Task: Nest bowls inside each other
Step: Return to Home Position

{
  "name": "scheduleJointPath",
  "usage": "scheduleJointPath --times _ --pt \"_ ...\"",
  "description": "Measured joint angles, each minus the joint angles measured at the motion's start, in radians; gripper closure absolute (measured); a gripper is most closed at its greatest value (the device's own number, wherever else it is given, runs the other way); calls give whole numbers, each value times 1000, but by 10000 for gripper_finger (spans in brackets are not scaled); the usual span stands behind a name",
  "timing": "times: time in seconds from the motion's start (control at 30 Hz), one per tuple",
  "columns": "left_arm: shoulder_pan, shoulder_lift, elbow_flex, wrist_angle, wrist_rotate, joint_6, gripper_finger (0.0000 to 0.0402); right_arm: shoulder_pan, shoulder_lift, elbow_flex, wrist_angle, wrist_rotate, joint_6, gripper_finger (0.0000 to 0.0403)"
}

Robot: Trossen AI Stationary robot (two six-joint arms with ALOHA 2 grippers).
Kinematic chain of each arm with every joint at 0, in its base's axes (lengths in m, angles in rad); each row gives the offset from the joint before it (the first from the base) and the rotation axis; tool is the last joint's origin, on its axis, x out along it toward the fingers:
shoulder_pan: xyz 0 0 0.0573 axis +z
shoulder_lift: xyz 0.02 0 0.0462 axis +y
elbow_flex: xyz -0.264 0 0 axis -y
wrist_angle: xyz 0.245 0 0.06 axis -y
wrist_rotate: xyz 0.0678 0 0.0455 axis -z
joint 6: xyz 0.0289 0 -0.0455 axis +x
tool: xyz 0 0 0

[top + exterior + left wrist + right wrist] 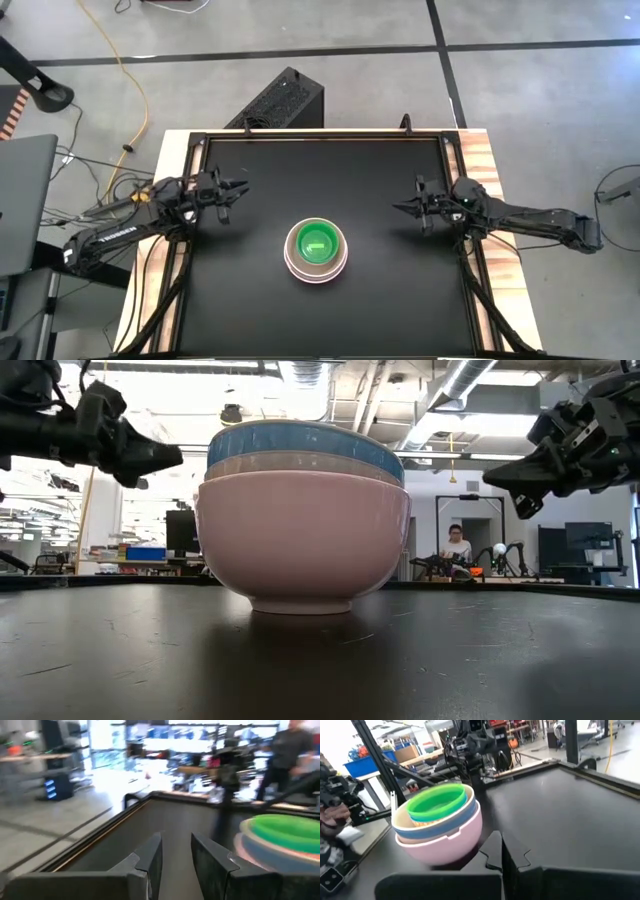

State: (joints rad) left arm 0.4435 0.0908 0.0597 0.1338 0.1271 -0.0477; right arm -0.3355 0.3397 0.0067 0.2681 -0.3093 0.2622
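Observation:
The bowls stand nested in one stack at the middle of the black table, nearer the front edge. A pink bowl is outermost and rests on its foot; a beige rim and a blue rim show above it. A green bowl sits innermost on top. My left gripper hovers open at the table's left, clear of the stack, with nothing between its fingers. My right gripper hovers shut and empty at the table's right, pointing toward the stack.
A raised rim frames the black table top, with wooden boards along both sides. A black box stands on the floor beyond the far edge. A person sits in the room behind. Bare table lies on both sides of the stack.

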Motion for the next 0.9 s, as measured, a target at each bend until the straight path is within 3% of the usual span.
scheduleJointPath --times 0.1,0.27,0.53,0.9 --pt "0 11 0 -19 -88 -38 307 0 0 0 -33 -1 0 394" --pt "0 14 0 -71 -115 -195 307 0 0 0 -88 -1 0 394" --pt "0 14 1 -255 -117 -169 307 0 0 -1 -173 -1 0 394" --pt "0 26 10 -289 -119 -179 307 0 0 -2 -198 -1 2 394"
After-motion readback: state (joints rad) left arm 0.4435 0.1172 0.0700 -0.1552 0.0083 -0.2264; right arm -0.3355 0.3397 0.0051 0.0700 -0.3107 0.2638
